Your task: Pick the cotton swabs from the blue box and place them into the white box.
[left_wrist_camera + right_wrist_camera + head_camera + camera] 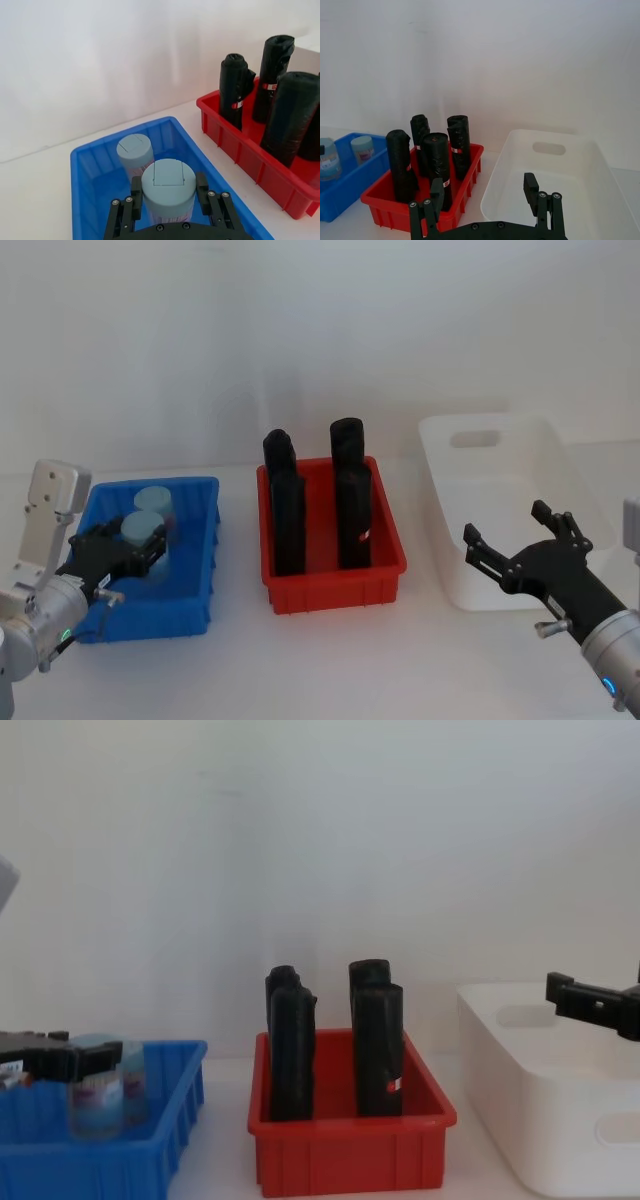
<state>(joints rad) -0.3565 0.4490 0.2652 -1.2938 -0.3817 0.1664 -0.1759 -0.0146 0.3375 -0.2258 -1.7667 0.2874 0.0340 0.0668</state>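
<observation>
Two cotton swab jars with light-blue lids stand in the blue box (150, 615) at the left. My left gripper (168, 190) is shut on the nearer jar (168, 175), one finger on each side of its lid. The second jar (135, 152) stands free just behind it. In the head view the held jar (143, 530) sits between the black fingers of my left gripper (135, 545). The white box (480, 423) stands at the right. In front of its near left corner my right gripper (507, 522) hovers open and holds nothing.
A red bin (335, 590) with several tall black rolls (288, 520) stands between the blue box and the white box. The rolls rise well above the bin's rim. Bare white tabletop lies in front of all three bins.
</observation>
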